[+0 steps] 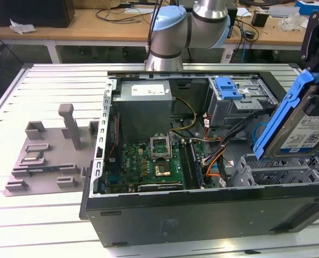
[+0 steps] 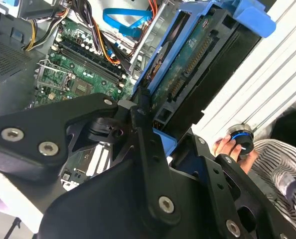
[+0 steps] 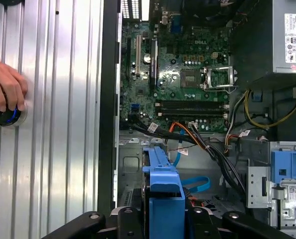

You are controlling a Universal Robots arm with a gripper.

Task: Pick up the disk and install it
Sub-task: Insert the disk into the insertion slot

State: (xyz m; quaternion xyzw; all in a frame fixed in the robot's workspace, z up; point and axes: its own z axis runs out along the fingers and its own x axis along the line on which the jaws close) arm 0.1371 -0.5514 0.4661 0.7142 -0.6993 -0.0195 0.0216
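Our arm (image 1: pixel 173 32) stands at the far side in the exterior view, its joints folded and their blue caps facing the camera, while the black gripper body sits high at the exterior view's right edge. Our gripper (image 3: pixel 164 219) is clamped on the disk (image 1: pixel 302 129). In the first wrist view, the black fingers (image 3: pixel 125 219) press either side of its blue frame, holding it tilted on edge in the air.
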